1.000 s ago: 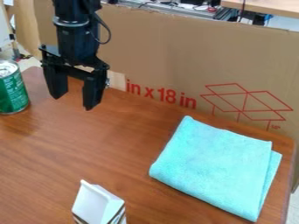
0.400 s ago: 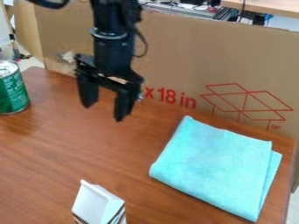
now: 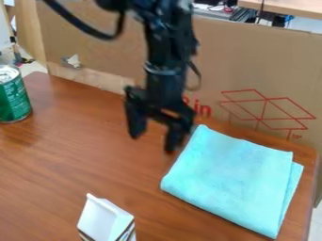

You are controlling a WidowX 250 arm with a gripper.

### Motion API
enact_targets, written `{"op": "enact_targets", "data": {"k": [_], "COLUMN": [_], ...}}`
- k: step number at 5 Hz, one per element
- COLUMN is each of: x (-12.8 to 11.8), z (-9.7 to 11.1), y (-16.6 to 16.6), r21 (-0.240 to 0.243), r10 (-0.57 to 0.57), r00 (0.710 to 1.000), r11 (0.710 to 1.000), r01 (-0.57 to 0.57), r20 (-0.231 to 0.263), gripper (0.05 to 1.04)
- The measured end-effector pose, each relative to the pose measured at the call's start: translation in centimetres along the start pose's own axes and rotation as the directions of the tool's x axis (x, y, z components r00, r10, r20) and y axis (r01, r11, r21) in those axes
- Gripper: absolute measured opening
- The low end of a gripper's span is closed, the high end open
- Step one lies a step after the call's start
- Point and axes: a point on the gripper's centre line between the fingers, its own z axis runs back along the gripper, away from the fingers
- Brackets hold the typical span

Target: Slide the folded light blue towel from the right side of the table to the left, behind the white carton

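My gripper is found with its two fingers standing apart, nothing held between them, pointing down above the brown wood-grain surface. The nearest item is a folded turquoise cloth, lying flat on the right-hand part of the surface; in the view, one fingertip appears just beside its upper left edge, though I cannot tell the height between them. The cloth's layers are slightly offset along its right side. A green can with a silver top stands upright at the left edge of the view. A white carton with dark stripes is partly visible at the bottom. Behind the surface stands a cardboard panel bearing red markings.
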Motion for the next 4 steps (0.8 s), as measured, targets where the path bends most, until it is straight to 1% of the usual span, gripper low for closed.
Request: {"op": "enact_targets", "data": {"k": [1,2,3,4], "x": [1.7,2.4,3.1,3.2], "z": [0.1,0.0,-0.3,-1.7], "y": [-3.2,-5.5,-6.2,-6.1], "r21": [-0.020,-0.031,-0.035,-0.008], "r10": [-0.050,-0.089,-0.064,0.003], "r00": [0.998,0.995,0.994,0.992], "r11": [0.999,0.995,0.997,1.000], "r01": [0.051,0.091,0.068,-0.002], "r20": [0.030,0.050,0.094,0.124], "gripper": [0.999,0.999,0.999,0.999]}}
